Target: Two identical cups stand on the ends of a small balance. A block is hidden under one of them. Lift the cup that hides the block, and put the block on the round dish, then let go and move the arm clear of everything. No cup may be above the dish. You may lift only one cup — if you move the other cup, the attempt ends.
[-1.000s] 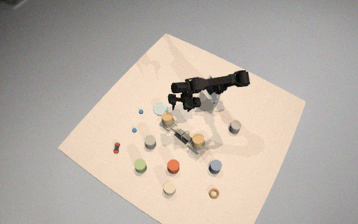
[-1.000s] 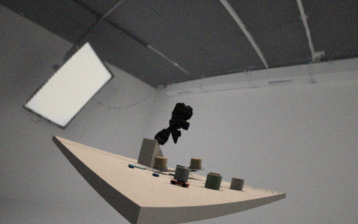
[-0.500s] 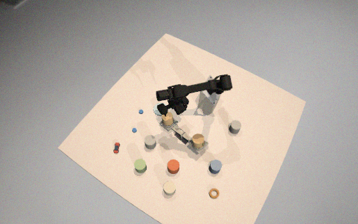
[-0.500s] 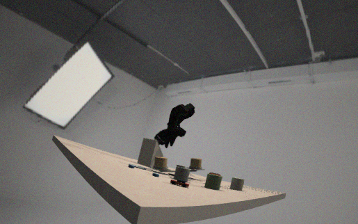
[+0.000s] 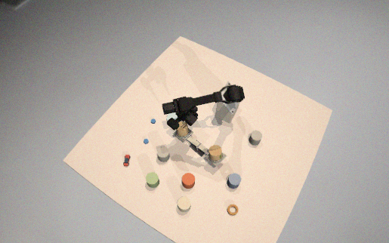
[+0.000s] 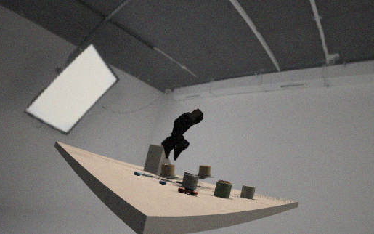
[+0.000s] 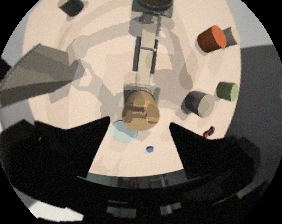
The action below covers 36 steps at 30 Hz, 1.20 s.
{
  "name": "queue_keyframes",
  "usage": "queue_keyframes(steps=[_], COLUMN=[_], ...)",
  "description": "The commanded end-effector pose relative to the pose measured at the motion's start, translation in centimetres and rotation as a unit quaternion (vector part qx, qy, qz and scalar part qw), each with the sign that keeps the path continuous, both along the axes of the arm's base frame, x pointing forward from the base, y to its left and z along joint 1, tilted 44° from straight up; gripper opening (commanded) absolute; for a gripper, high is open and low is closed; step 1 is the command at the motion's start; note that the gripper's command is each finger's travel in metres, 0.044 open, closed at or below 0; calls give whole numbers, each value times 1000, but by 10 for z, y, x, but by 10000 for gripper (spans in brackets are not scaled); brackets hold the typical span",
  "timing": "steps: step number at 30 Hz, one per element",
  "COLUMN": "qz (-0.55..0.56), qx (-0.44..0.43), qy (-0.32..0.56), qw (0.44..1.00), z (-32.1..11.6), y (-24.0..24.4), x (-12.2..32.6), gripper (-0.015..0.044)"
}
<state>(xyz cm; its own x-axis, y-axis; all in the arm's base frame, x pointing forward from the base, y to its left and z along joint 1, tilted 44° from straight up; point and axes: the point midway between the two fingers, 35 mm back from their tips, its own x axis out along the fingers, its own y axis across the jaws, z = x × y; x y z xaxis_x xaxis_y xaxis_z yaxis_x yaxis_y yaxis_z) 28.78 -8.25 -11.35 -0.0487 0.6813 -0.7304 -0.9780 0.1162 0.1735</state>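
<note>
A tan cup [image 5: 182, 129] [image 6: 168, 170] [image 7: 141, 112] stands on the end of the balance [image 5: 197, 144] [image 7: 144, 75] nearer the dish. An identical cup [image 5: 215, 152] [image 6: 204, 171] stands on the other end; only its edge shows at the top of the wrist view. No block is visible. The pale round dish [image 5: 171, 116] [image 7: 124, 132] lies beside the nearer cup, partly covered by the arm in the top view. My gripper [image 5: 182, 122] [image 6: 171, 158] [image 7: 140, 123] is open and empty, pointing down above the nearer cup, its fingertips higher than the cup's top.
A grey cylinder [image 5: 163, 154] [image 6: 189, 181] [image 7: 198, 103] stands near the balance. Green [image 5: 152, 179], orange-red [image 5: 188, 180], cream [image 5: 183, 204] and blue [image 5: 234, 181] cylinders stand farther out. Another grey cylinder [image 5: 255, 137], small blue discs, a red toy [image 5: 126, 160] and an orange ring [image 5: 233, 204] are around.
</note>
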Motion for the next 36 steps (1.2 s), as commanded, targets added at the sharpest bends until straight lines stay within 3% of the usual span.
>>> queue_keyframes(steps=[1, 36], qz=[4, 4], qx=[-2, -1], qy=[-4, -4], qw=[1000, 1000], z=[-10, -48], y=[7, 42], x=[2, 0], gripper=[440, 440])
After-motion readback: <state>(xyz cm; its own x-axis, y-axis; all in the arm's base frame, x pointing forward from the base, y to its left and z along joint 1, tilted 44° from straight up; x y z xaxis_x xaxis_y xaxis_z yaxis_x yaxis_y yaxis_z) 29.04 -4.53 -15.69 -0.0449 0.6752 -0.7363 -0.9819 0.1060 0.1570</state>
